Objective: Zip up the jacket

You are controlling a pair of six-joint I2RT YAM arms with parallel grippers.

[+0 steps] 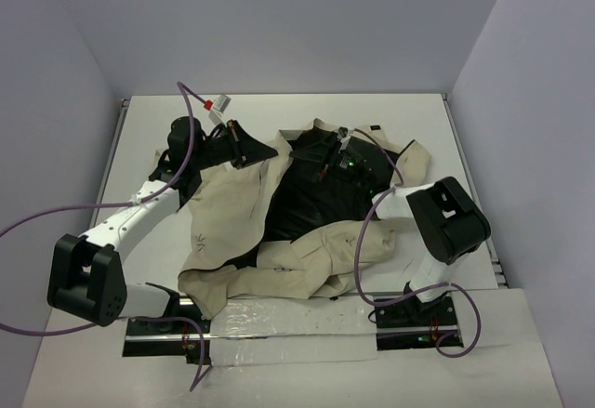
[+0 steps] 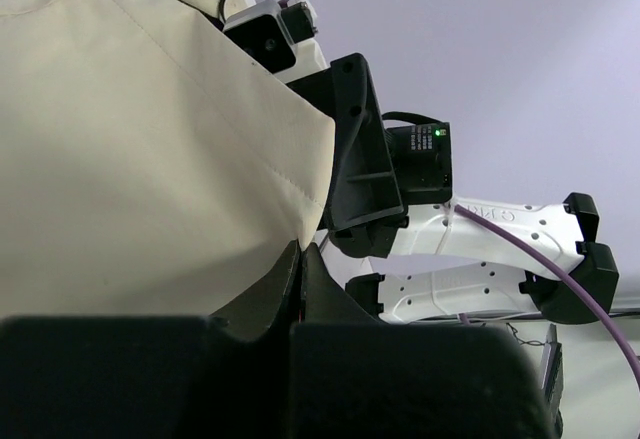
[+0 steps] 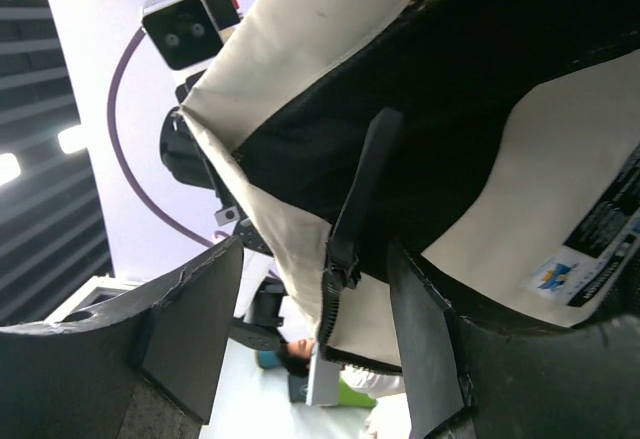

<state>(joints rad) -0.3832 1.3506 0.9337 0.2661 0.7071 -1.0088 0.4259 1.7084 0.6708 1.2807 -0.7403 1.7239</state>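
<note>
The beige jacket [image 1: 232, 213] lies open on the white table [image 1: 390, 115], its black lining [image 1: 316, 199] facing up and a small star-like mark [image 1: 202, 241] on the left panel. My left gripper [image 1: 263, 151] is shut on the top edge of the left panel; in the left wrist view its jaws [image 2: 300, 251] pinch the beige fabric [image 2: 150, 159]. My right gripper [image 1: 330, 160] is at the upper middle. In the right wrist view it [image 3: 315, 259] is open, with the dark zipper slider [image 3: 340, 259] and teeth [image 3: 325, 314] hanging between the fingers.
A sleeve [image 1: 316, 259] lies across the jacket's bottom near the arm bases. A shiny plastic strip [image 1: 279, 320] covers the table's near edge. Purple walls close in on three sides. A white care label [image 3: 590, 249] shows inside the jacket.
</note>
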